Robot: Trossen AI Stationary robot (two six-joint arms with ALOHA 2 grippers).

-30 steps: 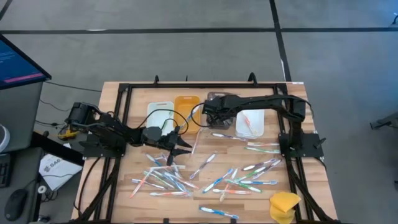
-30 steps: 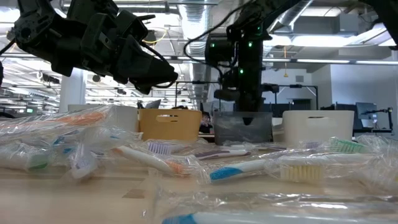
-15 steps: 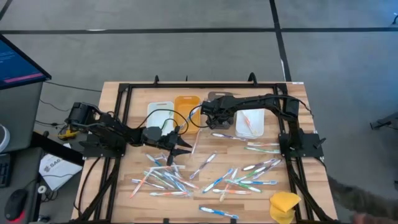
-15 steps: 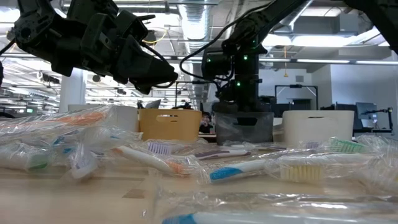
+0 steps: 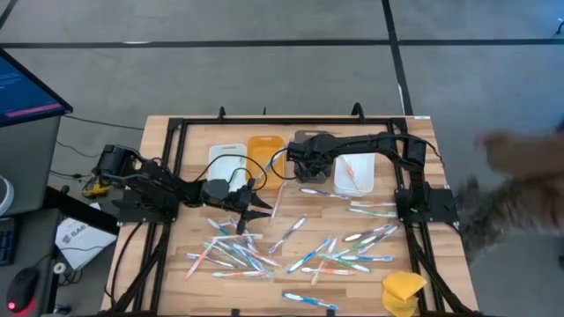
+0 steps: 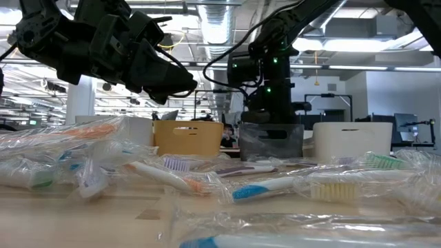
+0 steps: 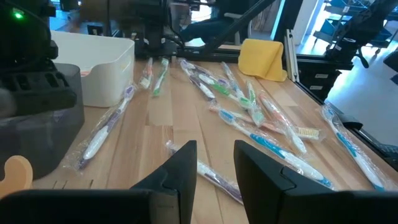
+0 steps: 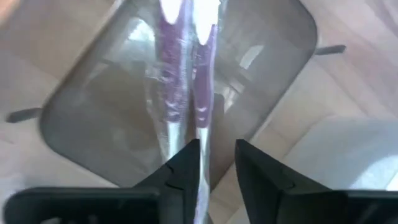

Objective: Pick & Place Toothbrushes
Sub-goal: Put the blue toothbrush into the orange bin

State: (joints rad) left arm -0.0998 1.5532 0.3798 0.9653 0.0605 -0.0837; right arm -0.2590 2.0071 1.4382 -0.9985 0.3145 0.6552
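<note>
Purple toothbrushes (image 8: 186, 81) (wrapped) lie in the grey bin (image 8: 81, 118) under the right gripper (image 8: 216, 163), jaws parted, holding nothing; left gripper (image 7: 214, 163) hovers part-open, empty.

- Wrapped toothbrushes (image 5: 291, 251) lie scattered flat across the table's front half, criss-crossed, handles blue, green, orange.
- Two purple-handled ones (image 8: 186, 81) lie side by side inside the grey bin.
- One rests in the white bin (image 5: 352, 176).

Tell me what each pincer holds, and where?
Left pincer: nothing. Right pincer: seemingly nothing; a purple plastic-wrapped toothbrush runs between its parted fingers over the smoky grey bin.
</note>
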